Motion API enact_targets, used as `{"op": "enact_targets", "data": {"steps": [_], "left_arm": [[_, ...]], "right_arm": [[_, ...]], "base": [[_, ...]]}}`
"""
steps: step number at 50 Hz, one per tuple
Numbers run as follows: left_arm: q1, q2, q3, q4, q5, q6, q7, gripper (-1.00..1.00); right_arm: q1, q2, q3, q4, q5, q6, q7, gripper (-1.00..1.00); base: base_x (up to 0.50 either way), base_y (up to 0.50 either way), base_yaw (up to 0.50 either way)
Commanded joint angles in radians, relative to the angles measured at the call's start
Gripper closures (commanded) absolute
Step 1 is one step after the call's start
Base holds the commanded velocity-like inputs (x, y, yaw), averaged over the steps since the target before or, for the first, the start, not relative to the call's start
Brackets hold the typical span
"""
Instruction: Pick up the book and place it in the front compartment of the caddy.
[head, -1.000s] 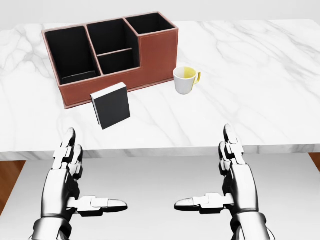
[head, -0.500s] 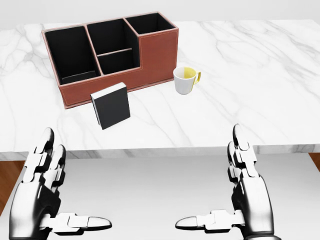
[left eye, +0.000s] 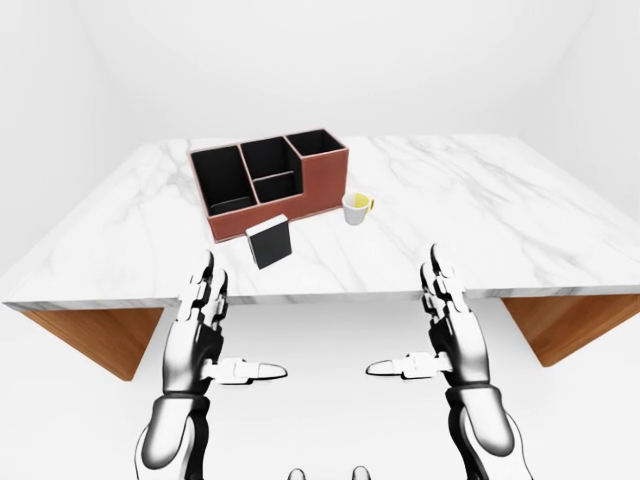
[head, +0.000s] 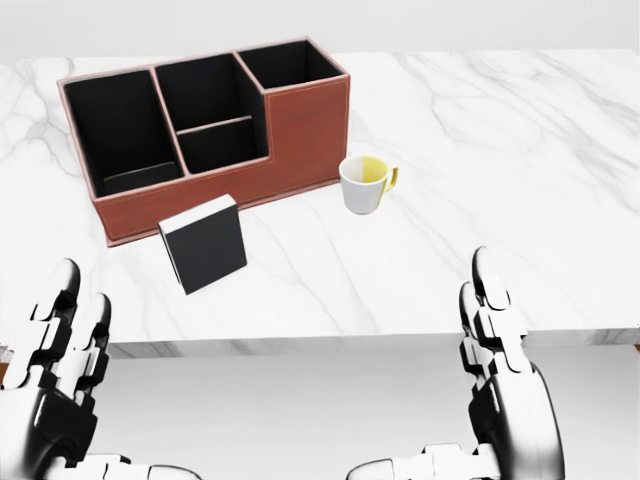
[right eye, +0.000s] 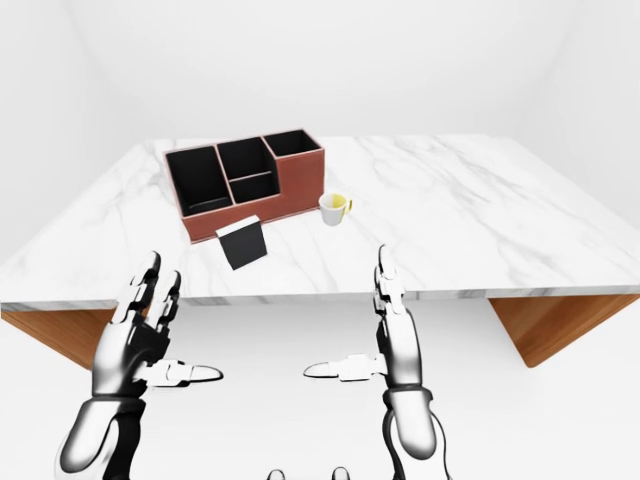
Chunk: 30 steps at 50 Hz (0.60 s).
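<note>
One marble table (left eye: 520, 215), white w/ grey veining, wood-coloured base showing under both ends in the left-eye view; fills most of the head view.

One caddy (head: 300, 125), reddish-brown outside, black inside, on the table toward upper left of head view, set at a slight angle. Compartments: one large at left, one at upper right, two smaller in the middle split by a low divider. Nothing clearly visible inside any of them.

One book (head: 204, 243), black cover, pale page edge along top and left side. Stands upright, slightly tilted, on the table just below the caddy's long wall in head view; gap to that wall is small, cannot tell if touching. Not in any compartment.

One mug (head: 364, 184), white outside, yellow inside, yellow handle to the right. Upright on the table, just right of the caddy's lower right corner, apart from it and from the book.

Two robot hands, silver w/ black joints, both in front of the table's near edge, fingers rising above it in all views, touching nothing.
- left hand (left eye: 205, 330): fingers spread and pointing up, thumb out toward centre; holds nothing. Sits below the book in left-eye view, well apart.
- right hand (left eye: 448, 335): same pose mirrored, fingers (head: 487, 290) straight up, thumb toward centre; holds nothing.
</note>
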Motion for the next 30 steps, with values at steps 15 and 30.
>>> {"op": "enact_targets", "data": {"steps": [15,30], "left_arm": [[0.007,-0.004,0.013,-0.020,-0.007,0.002,-0.014,-1.00],[0.010,-0.008,0.018,-0.027,-0.005,0.005,-0.016,-1.00]], "right_arm": [[-0.003,-0.003,0.011,0.002,-0.033,0.000,-0.014,-1.00],[-0.008,0.000,0.012,0.002,-0.044,0.007,-0.025,-1.00]], "base": [[0.50,-0.13,0.00],[0.50,-0.10,0.00]]}}
